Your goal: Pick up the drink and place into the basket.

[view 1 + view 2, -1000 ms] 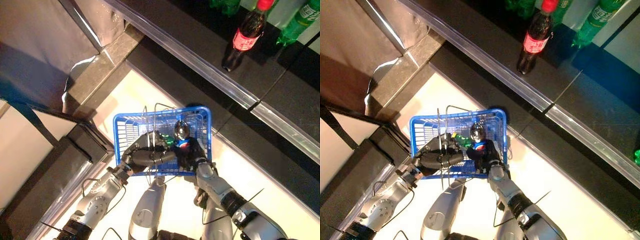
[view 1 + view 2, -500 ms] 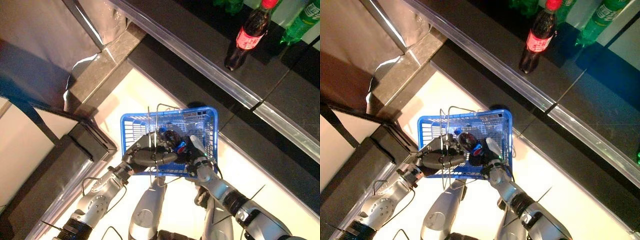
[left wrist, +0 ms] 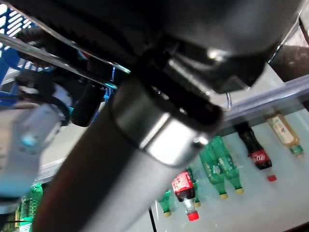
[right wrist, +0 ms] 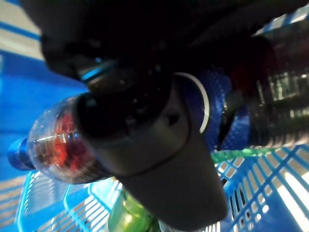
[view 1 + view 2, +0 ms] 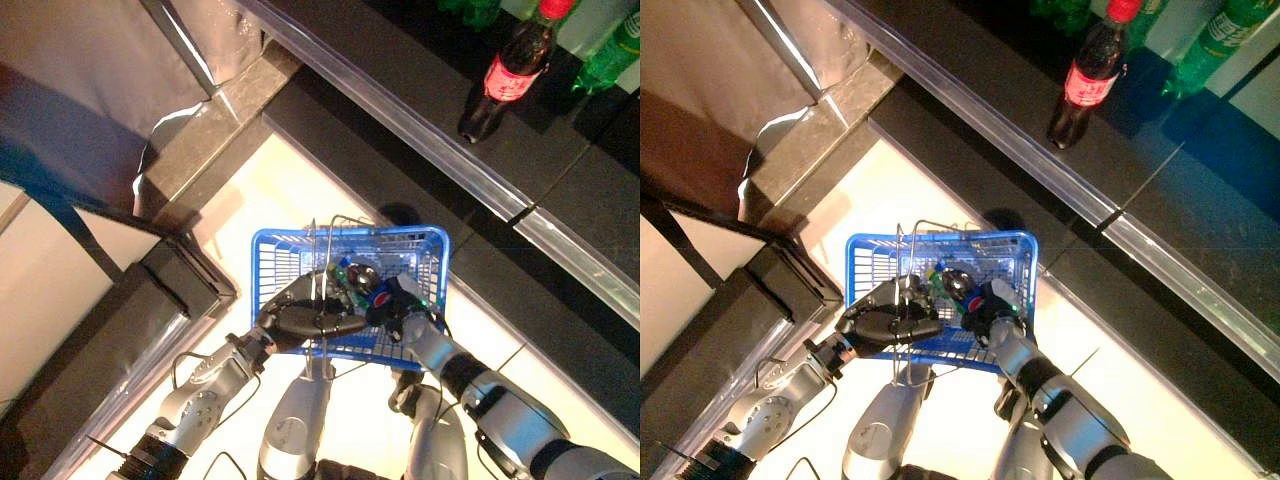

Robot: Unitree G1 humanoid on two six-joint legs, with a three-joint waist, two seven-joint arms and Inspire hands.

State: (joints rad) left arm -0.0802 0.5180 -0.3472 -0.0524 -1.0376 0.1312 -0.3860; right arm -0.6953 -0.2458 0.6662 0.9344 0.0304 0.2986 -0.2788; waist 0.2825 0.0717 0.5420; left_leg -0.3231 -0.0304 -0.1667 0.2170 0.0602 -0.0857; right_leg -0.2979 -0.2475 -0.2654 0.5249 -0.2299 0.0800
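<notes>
Drink [image 4: 58, 150], a dark cola bottle with a blue cap and blue label, lies on its side inside the basket [image 5: 268, 262], with the right hand [image 5: 398, 300] curled round its body. In the right wrist view the thumb crosses the bottle's middle and the blue cap end sticks out past it. A green bottle [image 4: 126, 215] lies in the basket just under the drink, touching it.

The basket is blue plastic mesh with 2 wire handles [image 5: 312, 262] standing up. The left hand [image 5: 305, 316] is clamped round those handles at the basket's near wall and holds the basket off the floor [image 5: 260, 190].

Past the basket runs a dark shelf with a clear front rail [image 5: 420, 140]. On the shelf stands a red-label cola bottle [image 5: 508, 72], with a green bottle [image 5: 612, 55] near it on the robot's right. The left wrist view shows more bottles standing on the shelf: green ones, a red-label cola and a tea-coloured one.
</notes>
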